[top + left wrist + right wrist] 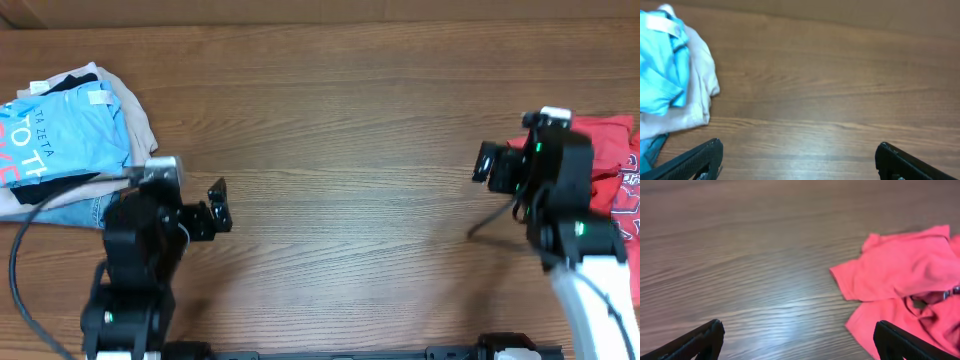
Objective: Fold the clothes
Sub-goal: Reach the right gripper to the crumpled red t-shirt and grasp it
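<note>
"So, where's the shirt?"

"Crumpled at the right edge of the desk (pixel 350 110). The coral-red T-shirt (pixel 608 135) lies partly hidden under my right arm. From my right wrist I see one sleeve pointing toward the open wood, with folds bunched behind it. From above, a bit of print shows on its right side."

"And your hands?"

"Both are spread wide, pinching nothing. My right hand (pixel 487 163) hangs over bare wood just left of the shirt, not touching it. My left hand (pixel 219 207) hovers over bare wood too, near a pile at the left edge: a light blue printed tee (pixel 60 135) on a beige garment (pixel 135 115), with denim (pixel 95 210) showing underneath."
</note>
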Motion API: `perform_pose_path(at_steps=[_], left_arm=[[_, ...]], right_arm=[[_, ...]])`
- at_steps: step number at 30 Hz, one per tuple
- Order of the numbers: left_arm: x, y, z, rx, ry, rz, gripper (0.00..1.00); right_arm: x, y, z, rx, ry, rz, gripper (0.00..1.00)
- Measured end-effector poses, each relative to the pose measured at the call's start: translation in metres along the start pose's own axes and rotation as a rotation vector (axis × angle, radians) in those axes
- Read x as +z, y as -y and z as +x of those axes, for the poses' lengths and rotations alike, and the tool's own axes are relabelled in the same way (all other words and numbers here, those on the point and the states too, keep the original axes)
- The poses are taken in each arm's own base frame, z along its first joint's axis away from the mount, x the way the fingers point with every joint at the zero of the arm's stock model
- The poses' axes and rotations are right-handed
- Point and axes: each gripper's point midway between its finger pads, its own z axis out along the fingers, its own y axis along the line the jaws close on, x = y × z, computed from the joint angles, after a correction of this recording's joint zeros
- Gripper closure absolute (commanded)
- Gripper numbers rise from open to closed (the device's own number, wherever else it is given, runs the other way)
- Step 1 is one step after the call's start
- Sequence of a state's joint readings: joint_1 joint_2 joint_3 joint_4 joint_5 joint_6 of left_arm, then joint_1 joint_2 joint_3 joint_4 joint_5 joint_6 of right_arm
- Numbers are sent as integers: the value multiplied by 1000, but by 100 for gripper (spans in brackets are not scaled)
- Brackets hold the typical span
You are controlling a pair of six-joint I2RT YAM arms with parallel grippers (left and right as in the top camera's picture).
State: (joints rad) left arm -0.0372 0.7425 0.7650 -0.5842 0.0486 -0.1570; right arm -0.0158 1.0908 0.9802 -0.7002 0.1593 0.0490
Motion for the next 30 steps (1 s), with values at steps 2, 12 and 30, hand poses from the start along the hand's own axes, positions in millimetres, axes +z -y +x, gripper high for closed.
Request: perform_pose_path(at_steps=[2,12,30], left_arm=[[5,1,-3,-2,-33,1,0],[25,1,6,-7,-115,0,0],[25,1,6,-7,-115,2,0]], right_arm=[[15,8,0,17,-42,23,0],[87,79,77,180,-403,178,0],[143,145,159,415,-648,269,44]])
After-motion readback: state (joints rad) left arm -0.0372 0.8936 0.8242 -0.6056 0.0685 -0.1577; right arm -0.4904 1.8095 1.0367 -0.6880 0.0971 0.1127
